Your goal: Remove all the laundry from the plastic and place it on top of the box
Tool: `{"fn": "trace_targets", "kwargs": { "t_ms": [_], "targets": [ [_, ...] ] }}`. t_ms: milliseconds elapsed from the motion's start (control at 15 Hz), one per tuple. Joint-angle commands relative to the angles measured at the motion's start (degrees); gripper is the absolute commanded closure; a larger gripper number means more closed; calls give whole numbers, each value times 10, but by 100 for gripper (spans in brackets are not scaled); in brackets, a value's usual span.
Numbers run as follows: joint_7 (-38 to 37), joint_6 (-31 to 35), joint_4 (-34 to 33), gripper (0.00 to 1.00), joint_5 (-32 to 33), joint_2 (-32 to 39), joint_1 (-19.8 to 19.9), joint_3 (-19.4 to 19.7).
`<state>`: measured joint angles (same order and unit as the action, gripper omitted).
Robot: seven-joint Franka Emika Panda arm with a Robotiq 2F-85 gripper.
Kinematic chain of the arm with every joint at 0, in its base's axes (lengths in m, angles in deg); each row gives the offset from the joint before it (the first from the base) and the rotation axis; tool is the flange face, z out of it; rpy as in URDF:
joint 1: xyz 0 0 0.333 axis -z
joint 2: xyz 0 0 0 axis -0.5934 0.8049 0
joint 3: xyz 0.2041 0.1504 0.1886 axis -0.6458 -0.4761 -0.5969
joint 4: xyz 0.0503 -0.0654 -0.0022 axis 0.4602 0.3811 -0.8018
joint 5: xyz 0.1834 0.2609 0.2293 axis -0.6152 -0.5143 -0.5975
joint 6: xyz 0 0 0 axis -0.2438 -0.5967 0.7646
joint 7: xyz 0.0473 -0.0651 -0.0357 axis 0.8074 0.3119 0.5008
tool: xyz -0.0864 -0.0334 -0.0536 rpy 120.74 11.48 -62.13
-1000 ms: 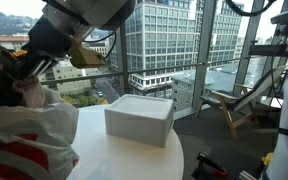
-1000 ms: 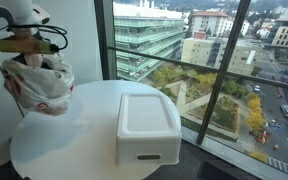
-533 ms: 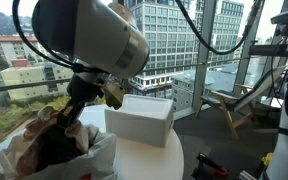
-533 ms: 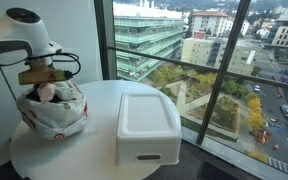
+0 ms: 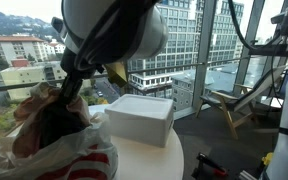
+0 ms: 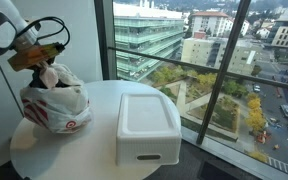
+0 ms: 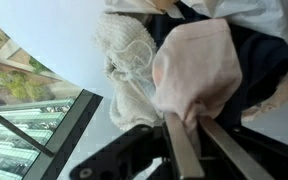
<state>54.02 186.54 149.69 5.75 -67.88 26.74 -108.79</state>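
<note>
The claw (image 7: 189, 122) is clenched on a fold of pale pink cloth (image 7: 196, 65), which is pinched between its two fingers (image 7: 176, 150) in the wrist view. Just beside the held fold a white knitted garment (image 7: 129, 60) is seen, and on the far side of it a dark navy garment (image 7: 259, 60) — all three are bunched together at the claw's tips. In an exterior view the plastic bag (image 6: 56, 108), white with red markings, is seen directly beneath the claw, hanging from it above the round white table (image 6: 84, 150). Its mouth is turned upward toward the claw, and the laundry is heaped inside. The white box (image 6: 149, 125) is set on the same table, well apart from the claw and off to its side — toward the window glass (image 6: 214, 70). In both exterior views the box is shown standing flat, apart from the bag.
</note>
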Motion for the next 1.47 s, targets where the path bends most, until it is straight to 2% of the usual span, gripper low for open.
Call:
{"fn": "trace_targets", "kwargs": {
  "t_ms": [0, 133, 267, 333, 467, 733, 933, 1133, 1267, 1400],
  "targets": [
    [-128, -15, 24, 89, 145, -131, 7, 7],
    [-201, -17, 23, 89, 206, -176, 18, 0],
    [-265, -21, 20, 89, 237, -216, 30, -6],
    [-290, -13, 18, 89, 256, -227, 46, -15],
    [-341, 24, 25, 89, 302, -237, 105, -48],
    [-454, 74, 56, 89, 381, -247, 273, -181],
    [-500, 77, 68, 89, 387, -242, 352, -284],
    [-523, 68, 62, 89, 379, -258, 392, -339],
    [-529, 64, 59, 89, 378, -284, 403, -346],
    [-511, 59, 57, 89, 352, -325, 398, -330]
  ]
}}
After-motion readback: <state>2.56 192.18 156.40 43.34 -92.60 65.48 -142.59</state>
